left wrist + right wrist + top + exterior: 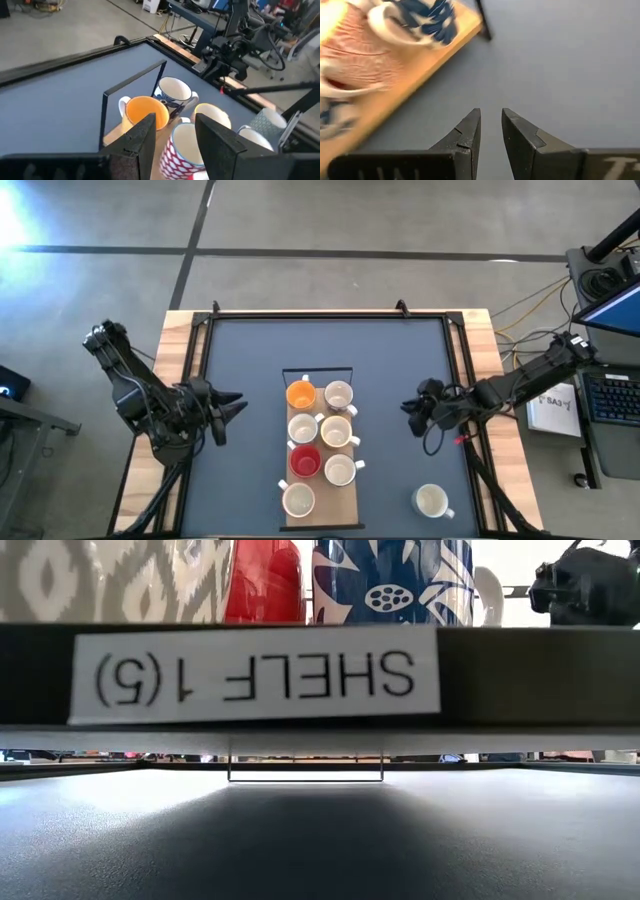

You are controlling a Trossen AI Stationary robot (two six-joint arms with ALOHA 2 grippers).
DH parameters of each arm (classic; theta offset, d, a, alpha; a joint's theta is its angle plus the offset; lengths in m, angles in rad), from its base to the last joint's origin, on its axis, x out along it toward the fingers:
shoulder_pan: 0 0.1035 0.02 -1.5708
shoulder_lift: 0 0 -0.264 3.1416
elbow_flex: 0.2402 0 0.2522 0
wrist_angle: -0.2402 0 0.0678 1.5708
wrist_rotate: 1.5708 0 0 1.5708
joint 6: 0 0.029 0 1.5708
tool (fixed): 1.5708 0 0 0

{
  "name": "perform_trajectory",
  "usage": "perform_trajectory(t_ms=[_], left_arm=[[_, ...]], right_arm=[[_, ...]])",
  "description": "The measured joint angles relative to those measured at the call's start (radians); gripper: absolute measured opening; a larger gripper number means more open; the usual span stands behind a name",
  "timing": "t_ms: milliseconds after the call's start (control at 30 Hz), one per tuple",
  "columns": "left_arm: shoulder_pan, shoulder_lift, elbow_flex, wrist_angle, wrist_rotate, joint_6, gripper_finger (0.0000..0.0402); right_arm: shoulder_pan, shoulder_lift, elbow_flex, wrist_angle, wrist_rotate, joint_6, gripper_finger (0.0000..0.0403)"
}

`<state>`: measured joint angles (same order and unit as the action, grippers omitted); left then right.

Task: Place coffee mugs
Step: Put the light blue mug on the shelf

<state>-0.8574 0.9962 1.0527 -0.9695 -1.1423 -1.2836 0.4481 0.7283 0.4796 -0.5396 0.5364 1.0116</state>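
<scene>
Seven coffee mugs already stand in two columns on the wooden shelf board (pixel 345 508) at the middle of the dark counter (pixel 250 360): the orange mug (pixel 301 394) at the far end beside a blue-patterned mug (pixel 339 395), two cream mugs in front of them, the red mug (pixel 305 461) next to a white one, and a last white mug (pixel 298 499) at the near end. One more, the stray white mug (pixel 431 500), sits upright on the counter well apart from the board, toward the near right corner. Our left pincer (pixel 232 406) hovers just left of the board, its jaws parted and empty; in the left wrist view its fingers (pixel 142 137) frame a red-patterned mug without touching it. Our right pincer (pixel 413 407) hangs to the right of the board, above bare counter, jaws apart by a narrow gap and holding nothing. We judge the placing nearly done, with the open slot beside the near-end mug waiting. Next, we think, the right arm should swing back toward the stray mug, widen its jaws, descend over the rim or handle, and carry it to that slot without knocking its neighbours.
</scene>
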Motion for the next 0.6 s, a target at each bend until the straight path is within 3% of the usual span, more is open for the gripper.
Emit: perform_trajectory(t_ms=[333,600], left_arm=[[0.000,0.000,0.000,-0.005,0.000,-0.072,0.0120],[0.000,-0.001,0.000,-0.009,0.038,-0.095,0.0120]], right_arm=[[-0.001,0.032,0.082,-0.025,-0.443,0.355,0.0068],[-0.001,0.172,0.229,-0.121,-0.492,0.404,0.0068]])
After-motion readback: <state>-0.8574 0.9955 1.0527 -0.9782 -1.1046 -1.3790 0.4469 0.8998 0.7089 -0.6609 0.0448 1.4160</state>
